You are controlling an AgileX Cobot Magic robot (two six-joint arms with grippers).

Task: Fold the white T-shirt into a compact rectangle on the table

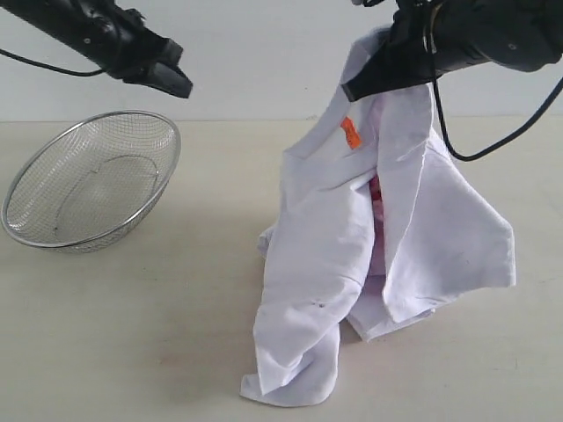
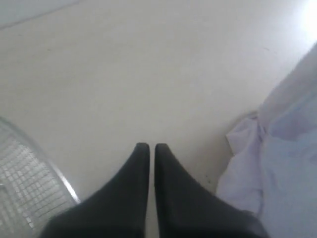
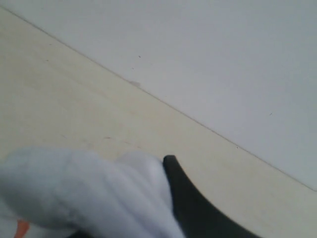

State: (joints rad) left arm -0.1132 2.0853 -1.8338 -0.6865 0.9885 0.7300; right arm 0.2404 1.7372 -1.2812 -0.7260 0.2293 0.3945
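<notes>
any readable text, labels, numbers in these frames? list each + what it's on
No text is readable.
On the T-shirt, the neck tag: too small to read.
The red print in its fold: mostly hidden, unreadable.
The basket and table: no markings seen.

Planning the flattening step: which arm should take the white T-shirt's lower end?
Probably left. The left gripper is shut on nothing, free near the basket; the right gripper holds the white T-shirt up by its top.
</notes>
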